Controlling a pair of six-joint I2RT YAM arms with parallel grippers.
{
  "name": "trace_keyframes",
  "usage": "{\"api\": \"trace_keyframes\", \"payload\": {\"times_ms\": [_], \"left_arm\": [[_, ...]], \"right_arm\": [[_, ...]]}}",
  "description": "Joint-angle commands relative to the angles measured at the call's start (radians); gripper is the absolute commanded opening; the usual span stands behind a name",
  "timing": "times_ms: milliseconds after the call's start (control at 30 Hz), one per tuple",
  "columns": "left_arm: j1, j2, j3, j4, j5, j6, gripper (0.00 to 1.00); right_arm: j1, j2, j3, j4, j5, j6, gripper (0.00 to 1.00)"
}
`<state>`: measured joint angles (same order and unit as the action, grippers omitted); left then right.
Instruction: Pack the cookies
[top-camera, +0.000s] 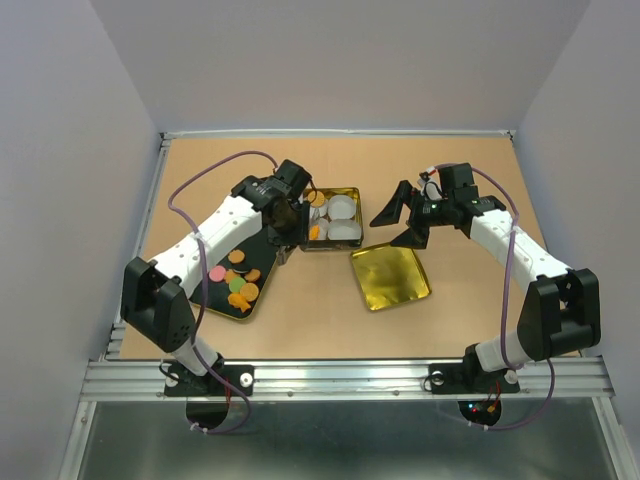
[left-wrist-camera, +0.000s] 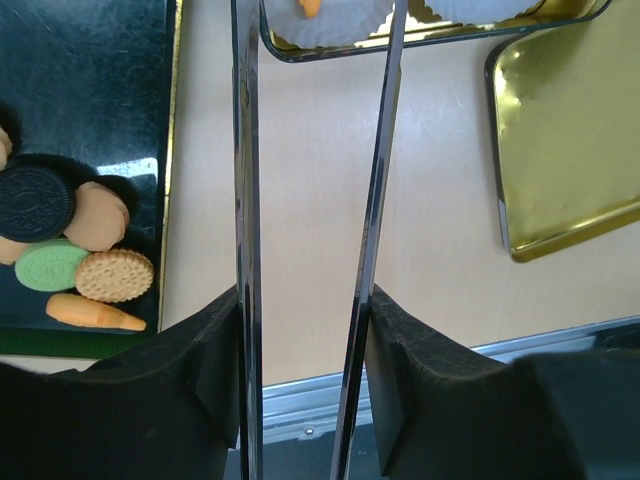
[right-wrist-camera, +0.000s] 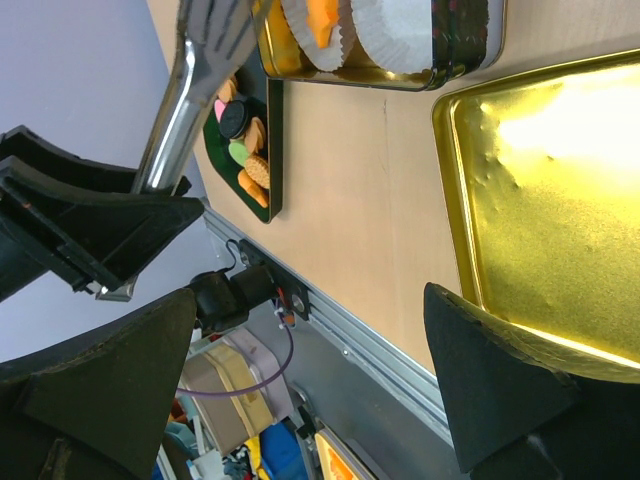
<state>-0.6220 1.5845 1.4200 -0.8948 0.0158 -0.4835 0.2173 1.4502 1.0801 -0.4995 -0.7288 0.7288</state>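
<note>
Nearest, left of the left gripper (top-camera: 288, 222), the dark tray (left-wrist-camera: 90, 80) holds most of the cookies (left-wrist-camera: 97, 215). That gripper is clamped on metal tongs (left-wrist-camera: 245, 200), their blades apart. The right wrist view shows their spoon tip at the tin (right-wrist-camera: 460, 45), where white cups (right-wrist-camera: 400, 25) hold an orange cookie (right-wrist-camera: 322, 22). The right gripper (top-camera: 402, 226) gapes wide and empty above the gold lid (top-camera: 390, 278).

No text, brand, number or sign can be read in any view. The dark round sandwich cookie (left-wrist-camera: 35, 203) on the black tray (left-wrist-camera: 90, 80) bears an embossed pattern, too small to make out as letters
</note>
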Motion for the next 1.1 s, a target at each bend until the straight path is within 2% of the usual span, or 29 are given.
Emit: {"api": "trace_keyframes", "payload": {"times_ms": [0,167,533,633,800,1067], "left_arm": [[-0.005,-0.087,0.051,-0.023,-0.074,-0.012,0.54],[-0.001,-0.127,0.037,-0.056,-0.106,-0.017,0.54],[0.054,-0.267,-0.095,-0.113,-0.146,-0.056,0.55],[0.102,-0.303,-0.153,-0.131,-0.14,-0.082,0.58],[0.18,-0.371,-0.265,-0.121,-0.085,-0.098,0.59],[0.26,-0.422,-0.309,-0.161,-0.105,-0.076,0.59]], "right_arm": [[-0.004,-0.014,0.029,-0.001,0.005,-0.017,1.0],[-0.004,-0.017,0.023,-0.001,0.003,-0.017,1.0],[-0.002,-0.005,0.014,0.001,-0.003,-0.022,1.0],[-0.004,-0.002,0.015,0.001,-0.006,-0.022,1.0],[-0.001,0.006,0.003,0.003,-0.009,-0.02,1.0],[0.002,0.006,-0.009,0.004,-0.009,-0.019,1.0]]}}
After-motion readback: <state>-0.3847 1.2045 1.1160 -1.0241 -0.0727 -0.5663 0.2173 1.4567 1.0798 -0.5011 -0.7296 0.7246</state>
